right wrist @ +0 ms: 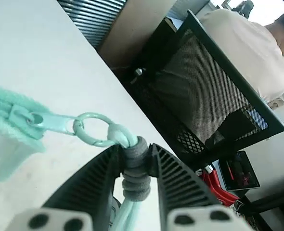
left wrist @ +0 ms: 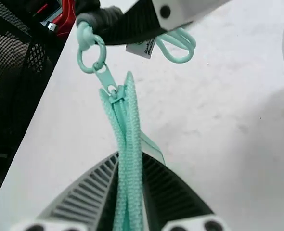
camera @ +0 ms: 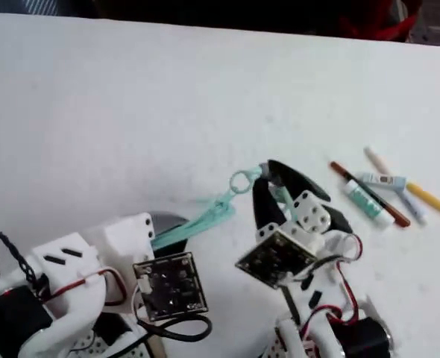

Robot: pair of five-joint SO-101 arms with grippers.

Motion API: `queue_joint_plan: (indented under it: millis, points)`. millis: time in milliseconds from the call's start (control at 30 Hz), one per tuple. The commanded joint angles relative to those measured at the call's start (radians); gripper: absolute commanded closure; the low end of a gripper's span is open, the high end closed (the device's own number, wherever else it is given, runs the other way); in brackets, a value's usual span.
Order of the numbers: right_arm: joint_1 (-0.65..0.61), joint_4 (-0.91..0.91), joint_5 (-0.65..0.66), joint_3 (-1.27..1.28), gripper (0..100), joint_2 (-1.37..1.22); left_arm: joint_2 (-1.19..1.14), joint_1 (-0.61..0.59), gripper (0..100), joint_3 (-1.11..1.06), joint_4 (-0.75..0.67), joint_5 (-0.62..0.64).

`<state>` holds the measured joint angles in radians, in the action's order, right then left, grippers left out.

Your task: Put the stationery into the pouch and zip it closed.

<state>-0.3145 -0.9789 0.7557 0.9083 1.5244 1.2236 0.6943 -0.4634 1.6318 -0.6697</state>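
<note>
At the table's near edge, my left gripper (left wrist: pixel 130 166) has its jaws pressed onto the mint zipper tape (left wrist: pixel 127 130) of the pouch (camera: pixel 198 218), which stretches away from them just above the table (camera: pixel 130 112). At the tape's far end sits the slider (left wrist: pixel 114 91), whose ring (right wrist: pixel 91 127) leads to a looped cord. My right gripper (right wrist: pixel 135 154) pinches the grey bead (right wrist: pixel 135 166) on that cord, so the pouch hangs taut between my two arms. I cannot tell whether the teeth along the tape are meshed. Beyond my right gripper and well apart from the pouch, the stationery (camera: pixel 370 193) lies in a loose fan on the table, not yet inside: slim pens and a stubby glue stick (camera: pixel 368 201). I judge the pouch light, soft and limp, likely to fold wherever it goes unsupported. The woven tape beside the teeth looks like its firmest hold, and the bead gives surer purchase than the thin cord. The pens look light, stiff and smooth and are apt to roll, so they are best taken mid-barrel, across their length.
</note>
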Motion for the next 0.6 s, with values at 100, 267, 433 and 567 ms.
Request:
queue_joint_plan:
  millis: [100, 267, 433, 567]
  points:
    - [0.105, 0.150, 0.083, 0.193, 98.0, -0.008, 0.002, 0.007, 98, 0.038, 0.020, 0.009]
    - [0.065, 0.245, 0.094, 0.353, 98.0, -0.018, 0.002, 0.007, 98, 0.038, 0.018, 0.012]
    - [-0.010, 0.275, 0.150, 0.482, 98.0, -0.018, 0.004, 0.007, 98, 0.040, 0.011, 0.040]
    - [-0.077, 0.269, 0.187, 0.569, 98.0, -0.010, 0.004, -0.047, 98, 0.103, -0.009, 0.112]
